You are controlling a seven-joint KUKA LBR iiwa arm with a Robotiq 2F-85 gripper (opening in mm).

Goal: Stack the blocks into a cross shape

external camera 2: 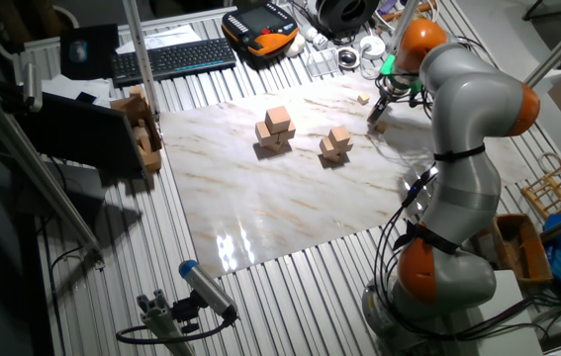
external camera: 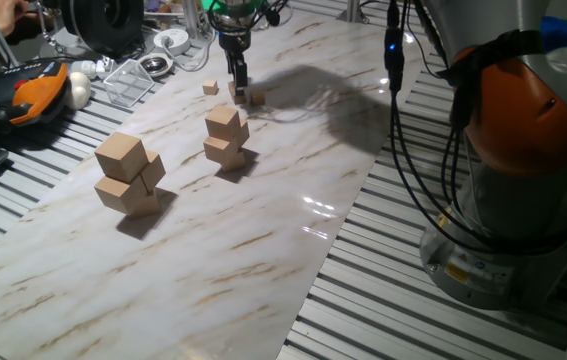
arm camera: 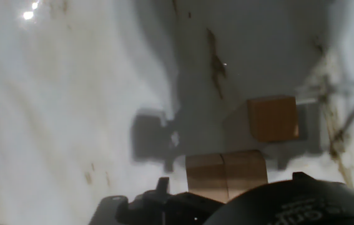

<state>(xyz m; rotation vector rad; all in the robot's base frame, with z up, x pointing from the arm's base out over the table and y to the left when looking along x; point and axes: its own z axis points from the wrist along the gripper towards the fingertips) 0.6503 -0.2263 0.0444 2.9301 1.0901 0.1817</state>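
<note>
I have the pincer (external camera: 237, 86) low over the counter (external camera: 263, 230), beside tiny blocks (external camera: 256, 98); another block (external camera: 210, 88) sits apart. Can't tell if the jaws grip anything. I'd square up on the seam, lower slowly, avoid nudging neighbours.

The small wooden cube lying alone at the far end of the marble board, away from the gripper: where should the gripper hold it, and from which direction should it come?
Take the lone tiny cube by two opposite vertical faces, coming straight down from above. It appears to sit flat on the marble board, apart from other blocks, so its sides look free. The gripper is beside another small cube now.
</note>
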